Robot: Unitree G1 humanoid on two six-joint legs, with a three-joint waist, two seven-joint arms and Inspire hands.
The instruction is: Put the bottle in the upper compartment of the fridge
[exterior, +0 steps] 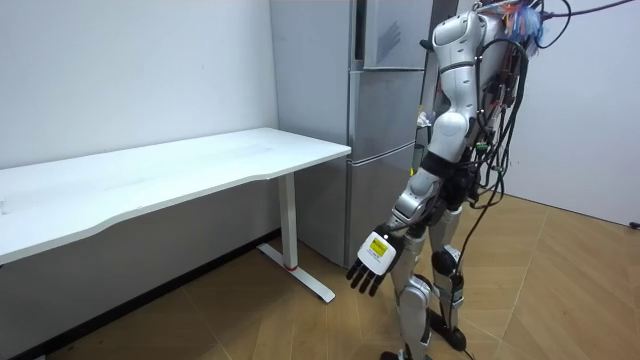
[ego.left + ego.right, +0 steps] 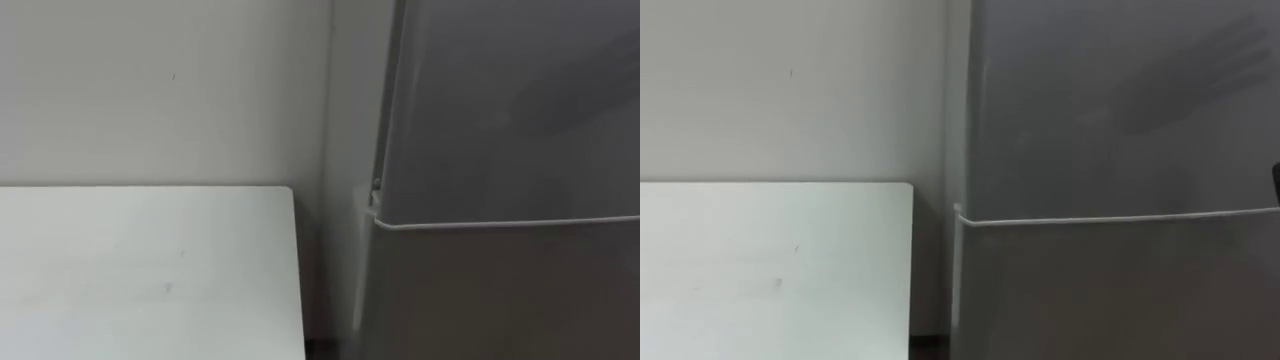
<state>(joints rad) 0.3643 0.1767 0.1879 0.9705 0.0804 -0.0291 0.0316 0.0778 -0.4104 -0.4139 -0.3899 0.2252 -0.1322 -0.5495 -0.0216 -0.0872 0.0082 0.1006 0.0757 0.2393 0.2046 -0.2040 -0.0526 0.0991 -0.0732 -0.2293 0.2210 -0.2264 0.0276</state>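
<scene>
Over on the left runs the long white counter [image 1: 200,160], its end coming up just beside the tall grey fridge [image 1: 385,180], with a narrow gap between the two. Next comes the left robot hand [image 1: 373,267], hanging low at the robot's side in front of the fridge's lower part, fingers straight and slack, holding nothing. The robot stands upright, close to the fridge front and turned towards it. Through its eyes the upper door [image 2: 500,100] stands ajar, with a dark gap along its left side, and a thin pale seam [image 2: 500,222] parts it from the lower door, so the fridge is not closed. At the far right edge of the right eye view there is a dark sliver [image 2: 1276,180] which may be part of the right robot hand. I cannot tell that, but that hand is released and grasping nothing. Where the bottle is I cannot tell either; it is certainly not in the left robot hand. To my mind the step in hand is the one at the door, the robot squared up to the fridge with the upper compartment already partly open. The gap is on the left side, so I would guess the door opens from its left edge. The next move then calls for a hand raised to that edge, a firm hold, and room to swing the door clear of the robot's chest.
</scene>
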